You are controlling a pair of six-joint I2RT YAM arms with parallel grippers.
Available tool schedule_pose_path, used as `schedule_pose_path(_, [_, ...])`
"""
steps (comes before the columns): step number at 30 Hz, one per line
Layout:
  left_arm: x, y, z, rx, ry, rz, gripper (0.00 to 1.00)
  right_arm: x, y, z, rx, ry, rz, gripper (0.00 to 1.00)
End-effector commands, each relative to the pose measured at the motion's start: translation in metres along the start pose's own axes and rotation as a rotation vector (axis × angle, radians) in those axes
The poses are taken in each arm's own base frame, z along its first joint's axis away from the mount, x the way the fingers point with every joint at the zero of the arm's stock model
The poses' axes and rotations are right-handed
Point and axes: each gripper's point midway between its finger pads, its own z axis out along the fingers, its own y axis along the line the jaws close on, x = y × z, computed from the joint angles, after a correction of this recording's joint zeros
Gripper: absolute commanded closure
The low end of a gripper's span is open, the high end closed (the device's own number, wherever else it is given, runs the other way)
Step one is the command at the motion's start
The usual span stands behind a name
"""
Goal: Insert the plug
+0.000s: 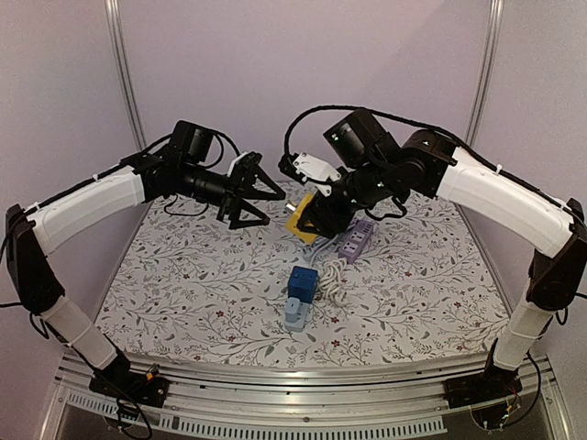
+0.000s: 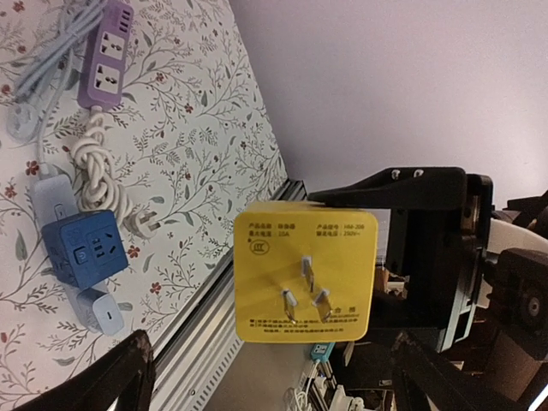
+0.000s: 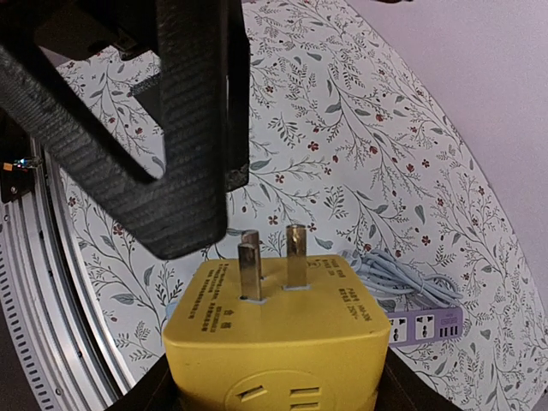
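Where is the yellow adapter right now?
Top view: the yellow adapter hangs mid-table, held off the cloth by the right gripper, just left of the purple power strip.

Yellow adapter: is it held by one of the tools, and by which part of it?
Yes. The right tool grips the yellow adapter by two opposite sides of its body, prongs free. The left tool is open and holds nothing.
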Motion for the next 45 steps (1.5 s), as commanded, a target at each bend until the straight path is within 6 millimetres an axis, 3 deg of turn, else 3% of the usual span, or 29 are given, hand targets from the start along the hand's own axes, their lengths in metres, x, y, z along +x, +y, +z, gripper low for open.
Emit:
schedule_pose_path(1, [0.010,-0.015,0.011,0.044,0.062,0.025,0.04,-0.006,-0.003,-0.001,0.033,-0.006,-0.032,0.52])
schedule_pose_path(18, [0.015,-0.019,0.046,0.108,0.171,-0.022,0.14,-0.012,0.014,-0.006,0.045,-0.020,-0.103,0.52])
schedule_pose_path(27, [0.019,-0.024,0.050,0.157,0.203,-0.035,0.32,-0.013,0.013,-0.004,0.068,-0.018,-0.130,0.52])
schedule_pose_path(38, [0.023,-0.028,0.055,0.196,0.228,-0.040,0.27,-0.012,0.010,0.001,0.086,-0.008,-0.137,0.52])
schedule_pose_path(45, [0.025,-0.031,0.059,0.213,0.241,-0.025,0.39,-0.014,0.007,0.001,0.105,-0.006,-0.144,0.52])
